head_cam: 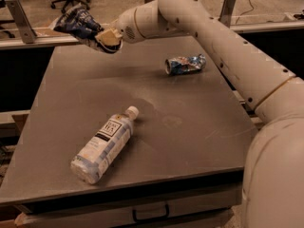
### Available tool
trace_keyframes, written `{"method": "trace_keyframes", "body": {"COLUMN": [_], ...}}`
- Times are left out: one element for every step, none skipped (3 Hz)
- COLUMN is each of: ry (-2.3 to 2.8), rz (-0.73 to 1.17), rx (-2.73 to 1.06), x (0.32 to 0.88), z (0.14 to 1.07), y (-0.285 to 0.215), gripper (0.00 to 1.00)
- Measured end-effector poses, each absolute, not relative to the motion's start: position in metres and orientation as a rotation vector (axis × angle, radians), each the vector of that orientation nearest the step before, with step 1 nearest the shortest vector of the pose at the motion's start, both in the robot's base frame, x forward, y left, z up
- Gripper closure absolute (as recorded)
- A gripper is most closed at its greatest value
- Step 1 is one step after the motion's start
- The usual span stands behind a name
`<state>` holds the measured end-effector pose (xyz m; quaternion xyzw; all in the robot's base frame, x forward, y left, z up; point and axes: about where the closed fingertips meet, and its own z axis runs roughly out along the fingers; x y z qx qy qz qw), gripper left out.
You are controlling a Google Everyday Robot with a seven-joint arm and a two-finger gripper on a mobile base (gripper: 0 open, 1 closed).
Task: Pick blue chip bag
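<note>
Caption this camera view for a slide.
Gripper holds chip bag above the table, far-left corner; bottle and crushed can lie on it.

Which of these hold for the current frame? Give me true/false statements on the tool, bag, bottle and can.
1. The tool grips the chip bag clear of the table, over its far left corner. True.
2. The bottle stands upright. False: it lies on its side, cap pointing toward the table's far side.
3. The can is crushed and lies on the table. True.
4. The can touches the bottle. False: they are well apart, the can far right, the bottle near left.
</note>
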<state>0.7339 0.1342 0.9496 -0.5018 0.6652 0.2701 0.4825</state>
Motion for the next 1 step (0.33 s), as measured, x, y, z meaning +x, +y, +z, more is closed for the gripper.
{"method": "trace_keyframes", "body": {"ry": [1.535], "rz": [0.641], "rx": [-1.277], "x": [0.7270], "z": [0.9586], "y": [0.1418], "gripper": [1.00]}}
